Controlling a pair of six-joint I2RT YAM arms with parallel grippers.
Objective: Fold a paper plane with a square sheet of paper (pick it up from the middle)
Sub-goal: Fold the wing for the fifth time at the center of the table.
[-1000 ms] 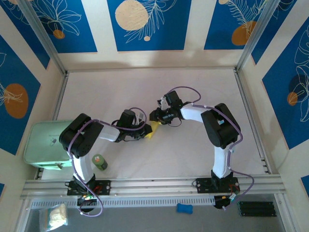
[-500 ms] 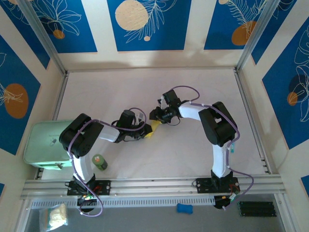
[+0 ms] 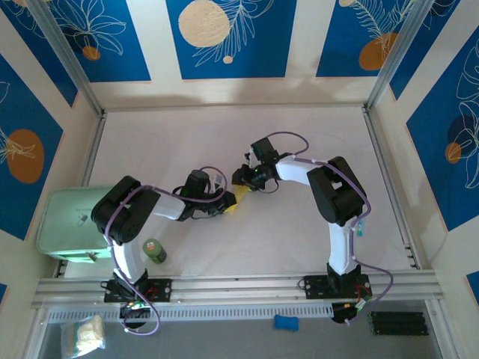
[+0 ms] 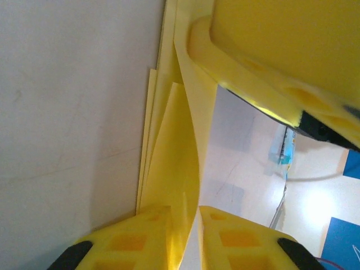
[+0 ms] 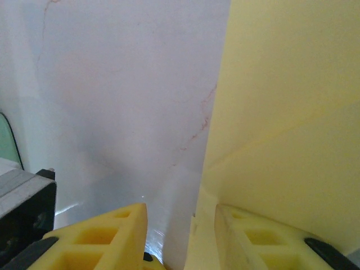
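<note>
Folded paper [image 3: 238, 200] on the table [image 3: 224, 134] between left hand [image 3: 224, 205] and right hand [image 3: 243, 178].

folded paper plane [image 4: 171, 169] — between fingers [image 4: 140, 236], table [image 4: 67, 112]
</note>
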